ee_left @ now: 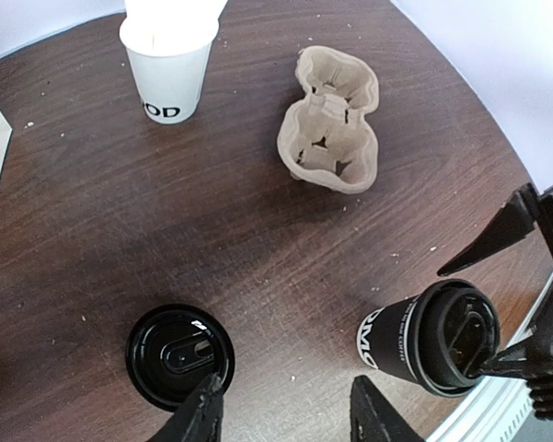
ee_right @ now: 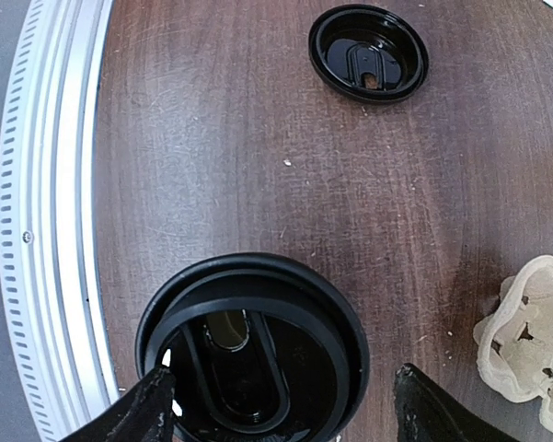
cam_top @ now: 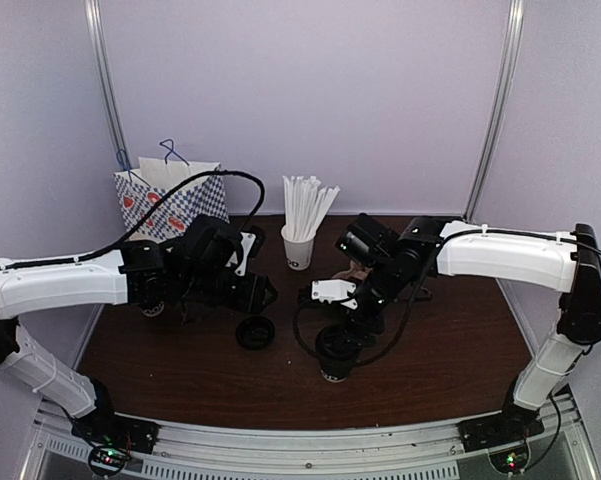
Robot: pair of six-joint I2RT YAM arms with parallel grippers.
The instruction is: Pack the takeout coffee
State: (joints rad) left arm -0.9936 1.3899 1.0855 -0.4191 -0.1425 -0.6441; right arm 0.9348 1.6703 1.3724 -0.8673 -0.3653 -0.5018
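Observation:
The takeout coffee [cam_top: 336, 352], a black paper cup with white lettering and a black lid, stands near the front middle of the table. It also shows in the left wrist view [ee_left: 414, 338] and from above in the right wrist view [ee_right: 253, 350], where its lid looks slightly askew. My right gripper [cam_top: 352, 322] [ee_right: 290, 416] is open just above it, one finger on each side of the lid, not gripping. My left gripper [cam_top: 266, 297] [ee_left: 290, 419] is open and empty above the table, beside a loose black lid [ee_left: 179, 355].
The loose lid [cam_top: 255, 332] [ee_right: 368, 52] lies upside down left of the cup. A tan pulp cup carrier [ee_left: 331, 120] [ee_right: 529, 345] lies behind it. A white cup of straws [cam_top: 300, 240] and a heart-patterned gift bag [cam_top: 170, 200] stand at the back.

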